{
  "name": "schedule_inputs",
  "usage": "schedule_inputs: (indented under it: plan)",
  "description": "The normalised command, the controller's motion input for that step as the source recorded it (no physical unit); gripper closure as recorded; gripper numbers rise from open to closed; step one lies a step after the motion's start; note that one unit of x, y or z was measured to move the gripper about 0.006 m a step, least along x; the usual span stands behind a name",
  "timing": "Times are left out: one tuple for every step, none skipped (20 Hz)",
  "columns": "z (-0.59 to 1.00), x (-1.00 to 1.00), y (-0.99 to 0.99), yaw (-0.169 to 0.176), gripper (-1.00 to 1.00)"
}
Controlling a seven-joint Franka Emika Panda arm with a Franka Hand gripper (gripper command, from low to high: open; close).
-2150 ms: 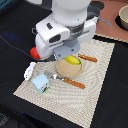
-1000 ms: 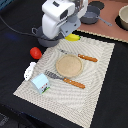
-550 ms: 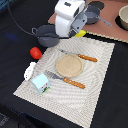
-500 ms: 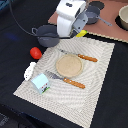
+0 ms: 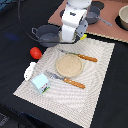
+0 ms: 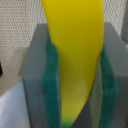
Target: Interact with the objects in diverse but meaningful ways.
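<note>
One yellow banana (image 6: 75,55) fills the wrist view, pinched between the green pads (image 6: 54,85) of the gripper (image 6: 77,82), whose grey fingers press in on both of its sides. The banana runs lengthwise between the pads, probably so that it hangs steady while being carried. In the exterior view the white arm partly hides the fruit and stands at about 12 o'clock from the round tan plate (image 5: 68,65), beside the grey two-handled pot (image 5: 47,36). That position suggests the far part of the placemat is the intended drop spot, though this is only a judgement.

Other task things lie apart from the arm. The red tomato (image 5: 35,52) rests on the dark desk (image 5: 15,60) at about 9 o'clock from the plate, just off the placemat's edge. The small white-and-blue bottle (image 5: 30,70) and the pale carton (image 5: 40,81) sit close together near the mat's corner, at about 8 o'clock. A fork (image 5: 79,55) and a knife (image 5: 67,81) with wooden handles flank the plate on the striped beige placemat (image 5: 97,85).

A reddish board (image 5: 112,30) lies at the far side, at about 1 o'clock, carrying a bowl (image 5: 123,17) and another dark pan (image 5: 94,15). Nothing of the room beyond the desk can be made out.
</note>
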Motion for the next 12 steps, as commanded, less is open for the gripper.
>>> schedule_inputs:
  plan:
    - [-0.42,-0.28,0.04,0.023,1.00]
    - [-0.42,-0.27,0.05,0.021,1.00]
    - [-0.41,-0.26,0.05,0.020,1.00]
    - [-0.39,-0.25,0.04,0.025,1.00]
    - [-0.37,-0.25,0.03,0.025,-1.00]
    - [-0.24,-0.22,0.08,0.025,-1.00]
    - [-0.16,-0.19,0.11,0.027,-1.00]
    - [-0.08,-0.17,0.10,0.025,-1.00]
    - [-0.02,-0.18,0.09,0.016,-1.00]
    - [0.00,-0.14,0.04,0.000,-1.00]
    - [0.16,-0.10,0.06,0.000,-1.00]
    - [0.49,-0.11,0.10,0.000,-1.00]
